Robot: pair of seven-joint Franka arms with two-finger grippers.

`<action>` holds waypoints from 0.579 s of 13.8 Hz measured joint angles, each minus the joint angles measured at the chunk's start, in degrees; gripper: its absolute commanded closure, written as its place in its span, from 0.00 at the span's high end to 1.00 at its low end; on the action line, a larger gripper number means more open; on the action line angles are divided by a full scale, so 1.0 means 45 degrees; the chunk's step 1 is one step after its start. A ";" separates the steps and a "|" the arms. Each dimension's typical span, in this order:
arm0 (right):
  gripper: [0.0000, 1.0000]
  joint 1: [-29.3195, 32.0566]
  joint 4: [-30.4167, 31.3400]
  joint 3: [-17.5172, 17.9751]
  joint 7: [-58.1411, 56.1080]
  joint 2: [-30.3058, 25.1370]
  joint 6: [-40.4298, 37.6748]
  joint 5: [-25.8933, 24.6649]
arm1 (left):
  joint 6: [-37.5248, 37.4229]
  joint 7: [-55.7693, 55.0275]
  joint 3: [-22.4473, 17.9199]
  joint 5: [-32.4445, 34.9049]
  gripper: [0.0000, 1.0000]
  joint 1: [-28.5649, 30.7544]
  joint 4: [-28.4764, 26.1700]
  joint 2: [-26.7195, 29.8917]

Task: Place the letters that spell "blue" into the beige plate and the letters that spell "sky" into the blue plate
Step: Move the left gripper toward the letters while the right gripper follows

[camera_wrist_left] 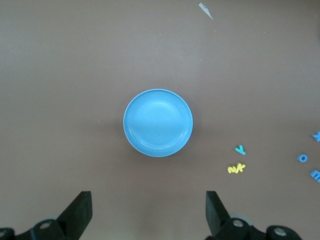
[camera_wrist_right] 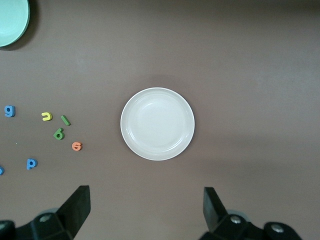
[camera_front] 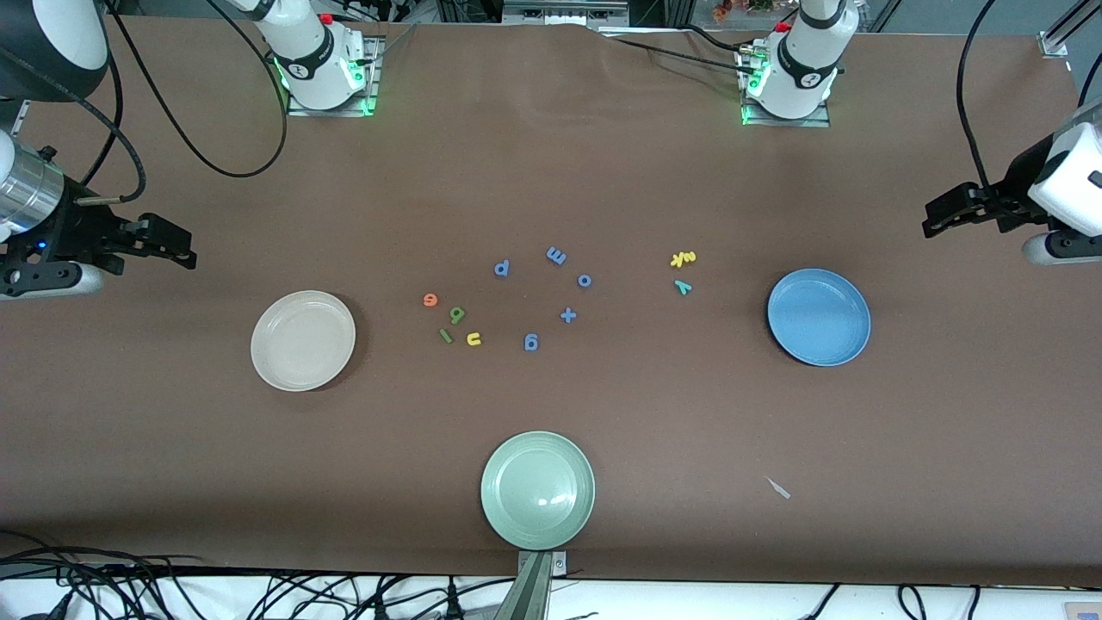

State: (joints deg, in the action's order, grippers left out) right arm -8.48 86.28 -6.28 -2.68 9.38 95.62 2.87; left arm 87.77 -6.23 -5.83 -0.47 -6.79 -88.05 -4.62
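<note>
Twelve small foam letters wait on the brown counter (camera_front: 551, 155), none yet sorted. The orange e (camera_front: 430, 300), green b (camera_front: 457, 315), thin green l (camera_front: 445, 336) and yellow u (camera_front: 473, 339) lie in a loose cluster between the beige plate (camera_front: 303, 340) and a scatter of blue letters (camera_front: 555, 256). The yellow s and k (camera_front: 683, 257) lie touching each other, with the teal y (camera_front: 682, 287) just beside them and nearer the front camera, all close to the blue plate (camera_front: 818, 317). Both plates are empty. A pale green plate (camera_front: 537, 489) sits at the counter's near edge.

The right gripper (camera_wrist_right: 145, 205) hangs high over the right arm's end of the counter, jaws spread and holding nothing; the left gripper (camera_wrist_left: 149, 207) does likewise over the left arm's end.

The first pick looks best made by whichever arm is closer to its cluster. The letters are thin and light, so the jaws likely need to come straight down and straddle one letter alone; the touching s and k call for particular care, and the blue decoys should be left where they lie.
</note>
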 measured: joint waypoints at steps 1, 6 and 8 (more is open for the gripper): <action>1.00 0.0000 0.0000 0.0000 0.0000 -0.0001 0.0000 0.0000 | 0.0348 -0.0055 0.0057 0.0000 1.00 -0.0025 -0.0282 -0.0038; 1.00 0.0000 0.0000 0.0000 0.0000 -0.0007 0.0000 0.0000 | 0.2791 -0.1175 0.0737 0.0000 1.00 -0.0070 -0.2590 -0.0239; 1.00 0.0000 0.0000 0.0000 0.0000 -0.0009 0.0000 0.0000 | 0.3917 -0.2132 0.1148 0.0000 1.00 -0.0074 -0.3702 -0.0245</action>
State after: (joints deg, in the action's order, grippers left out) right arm -8.48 86.28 -6.28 -2.68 9.34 95.62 2.87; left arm 105.40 -15.82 -0.67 -0.47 -7.13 -104.71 -5.73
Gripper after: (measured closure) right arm 0.000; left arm 0.000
